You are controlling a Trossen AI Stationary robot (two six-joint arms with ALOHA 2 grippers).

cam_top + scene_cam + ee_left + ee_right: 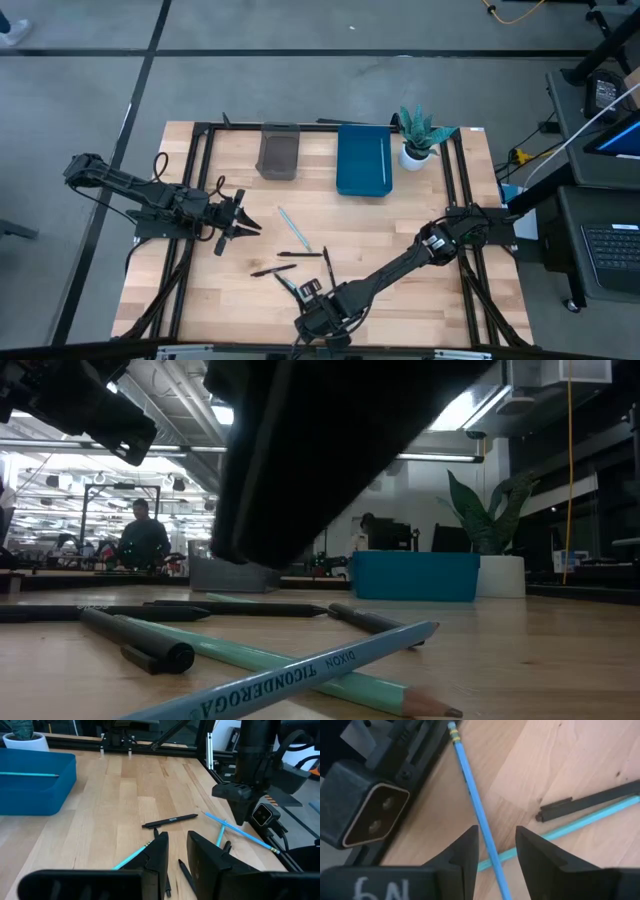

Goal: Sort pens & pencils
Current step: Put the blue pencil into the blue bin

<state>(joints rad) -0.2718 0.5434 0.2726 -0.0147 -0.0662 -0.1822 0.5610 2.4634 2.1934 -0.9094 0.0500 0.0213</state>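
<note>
Several black pens and teal pencils lie scattered flat on the wooden table. My right gripper hangs open, slanting down, near the table's front edge. Its fingers stand on either side of a teal pencil without touching it. That pencil crosses a second teal pencil, and a black pen lies beside them. Farther in lie a black pen and another teal pencil. One more teal pencil lies in the blue tray. My left gripper waits open at the table's left, above the surface.
A grey tray, the blue tray and a potted plant stand along the far edge. The low camera's housing sits at the front edge beside my right gripper. A person stands in the room behind.
</note>
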